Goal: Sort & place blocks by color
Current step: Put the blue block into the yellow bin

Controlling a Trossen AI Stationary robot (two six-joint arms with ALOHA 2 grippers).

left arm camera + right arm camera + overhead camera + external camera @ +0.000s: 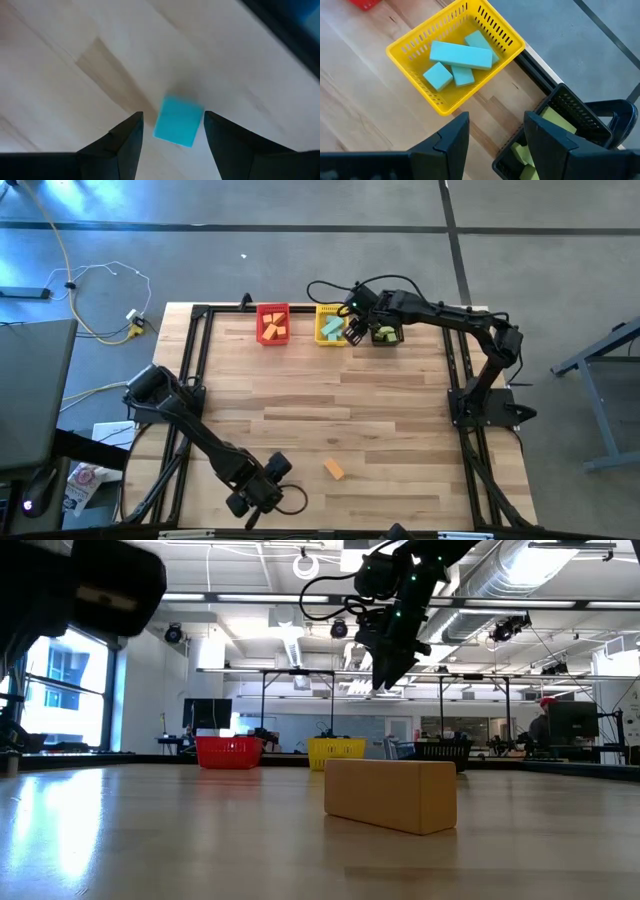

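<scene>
The left end effector (252,498) sits low at the near left part of the wooden bench (300,420), close to the front edge. Its two dark fingers (125,140) are spread, and a teal block (178,121) lies flat on the wood in the gap between them; neither finger can be seen touching it.

Just to the right, an orange block (334,469) lies alone on the bench, apart from that end effector. In the low view it fills the foreground as a short tan-orange bar (390,794) resting on its long side.

Along the far edge stand three bins in a row. The red bin (272,323) is leftmost and holds orange blocks (274,330). The yellow bin (455,55) is next and holds teal blocks (460,55): one long bar across the top of smaller pieces. The black bin (560,135) is rightmost, just beside the yellow one, and holds light green blocks (555,120).

The right end effector (357,332) hangs in the air above the gap between the yellow and black bins, its arm reaching in from the right side of the bench. Its fingers (445,145) stand apart with nothing between them.
</scene>
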